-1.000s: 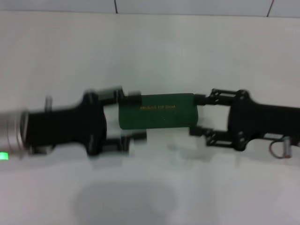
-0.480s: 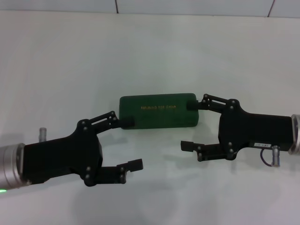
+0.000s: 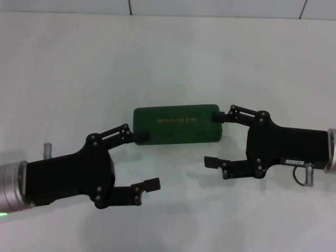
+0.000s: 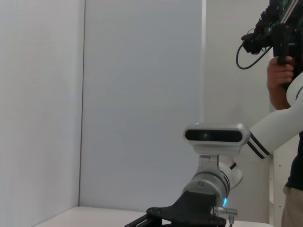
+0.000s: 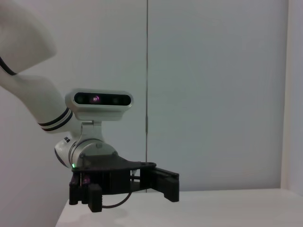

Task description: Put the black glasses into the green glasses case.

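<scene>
The green glasses case lies shut on the white table, gold lettering up. The black glasses are out of view. My left gripper is open at the case's near left corner, its far fingertip at the case's edge and nothing between the fingers. My right gripper is open at the case's right end, its far fingertip by the top right corner, and it holds nothing. The left wrist view shows the right gripper low down. The right wrist view shows the left gripper.
The table's back edge meets a wall. In the wrist views the other arm's wrist camera shows, also in the right wrist view. A person holding a device stands behind me.
A second ago both grippers flanked the case's ends. The left has drawn back toward me and down-left; the right has shifted slightly left and toward me. The case lies still.
</scene>
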Controlling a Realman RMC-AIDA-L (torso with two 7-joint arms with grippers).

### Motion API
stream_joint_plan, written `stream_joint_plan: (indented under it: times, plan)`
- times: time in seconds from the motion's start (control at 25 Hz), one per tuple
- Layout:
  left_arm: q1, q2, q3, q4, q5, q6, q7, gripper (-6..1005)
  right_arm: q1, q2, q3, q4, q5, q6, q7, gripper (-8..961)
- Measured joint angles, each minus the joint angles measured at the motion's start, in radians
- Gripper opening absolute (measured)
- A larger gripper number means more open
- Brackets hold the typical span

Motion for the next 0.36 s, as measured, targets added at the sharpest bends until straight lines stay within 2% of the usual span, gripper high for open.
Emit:
stream_joint_plan:
  times: [0.36]
  plan:
    - [0.001, -0.003, -0.003, 0.001, 0.0, 0.001, 0.001, 884, -0.016, 0.002, 0.0, 0.001, 0.0, -0.001, -0.003, 890]
